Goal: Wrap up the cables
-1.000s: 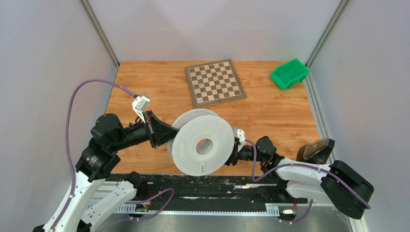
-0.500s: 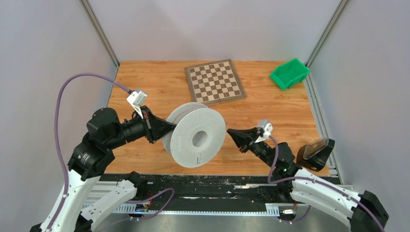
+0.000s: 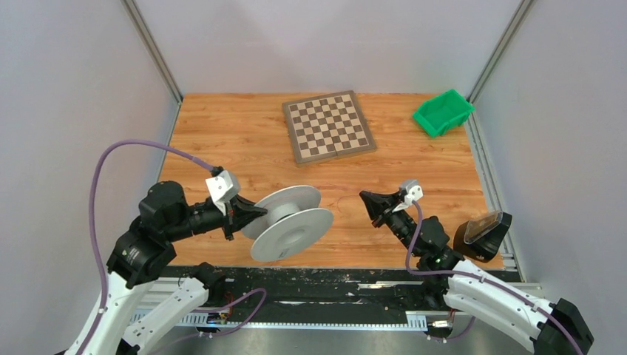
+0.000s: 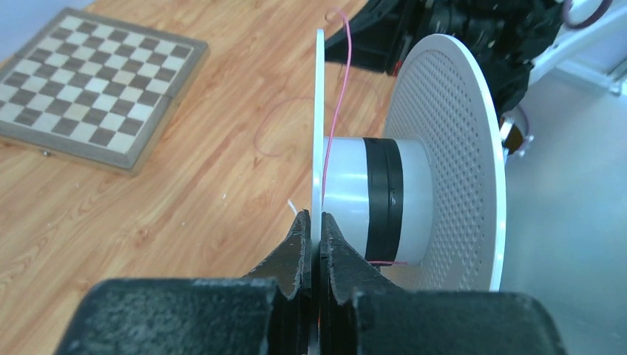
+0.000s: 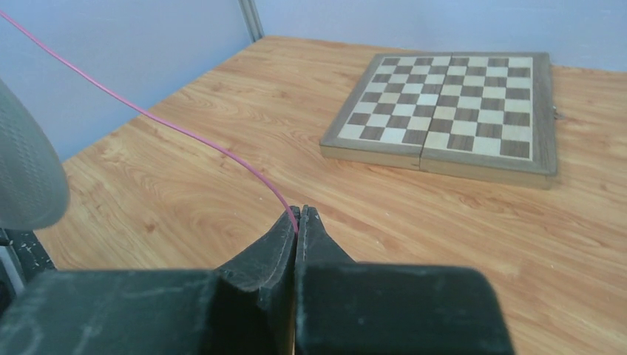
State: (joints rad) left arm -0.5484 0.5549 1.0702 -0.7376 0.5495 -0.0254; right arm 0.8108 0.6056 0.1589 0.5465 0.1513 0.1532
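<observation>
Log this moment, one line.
left gripper: shut on spool | right gripper: shut on pink cable | cable: strung between them

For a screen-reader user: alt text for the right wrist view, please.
The right gripper is shut on a thin pink cable that runs up and left out of frame. Beyond it a chessboard lies on the wooden table; the rim of a white spool shows at the left edge.

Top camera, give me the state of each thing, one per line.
Spool, held tilted by its flange.
Pink wire, stretched out from the spool.
Left hand, shut on the spool's flange.
Right hand, shut on the pink wire.
Chessboard, flat, no pieces.
Green bin, looks empty.
</observation>
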